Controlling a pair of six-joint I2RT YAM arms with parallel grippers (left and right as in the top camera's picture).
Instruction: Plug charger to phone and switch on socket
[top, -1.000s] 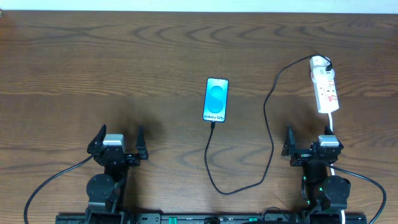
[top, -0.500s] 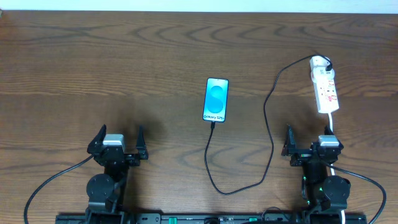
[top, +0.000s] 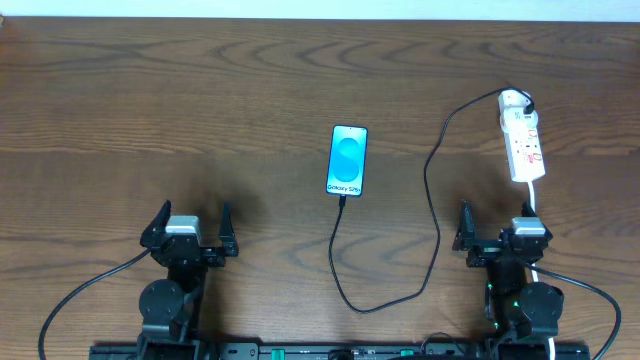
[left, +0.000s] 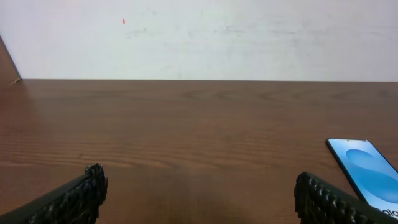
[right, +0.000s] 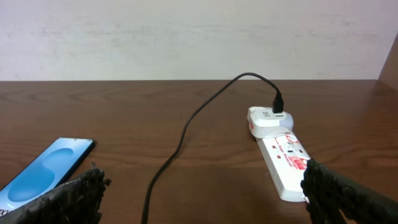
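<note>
The phone (top: 347, 160) lies flat mid-table with its blue screen up; it also shows in the left wrist view (left: 367, 170) and the right wrist view (right: 46, 168). The black charger cable (top: 432, 215) runs from the phone's near end in a loop to a white adapter on the far end of the socket (top: 524, 146), a white power strip at the right, also in the right wrist view (right: 283, 155). The cable tip (top: 342, 199) sits against the phone's bottom edge. My left gripper (top: 190, 232) and right gripper (top: 503, 232) are open and empty near the front edge.
The power strip's white cord (top: 531, 205) runs toward me beside the right gripper. A pale wall (left: 199, 37) stands behind the table's far edge. Bare brown wood lies between the grippers and the phone.
</note>
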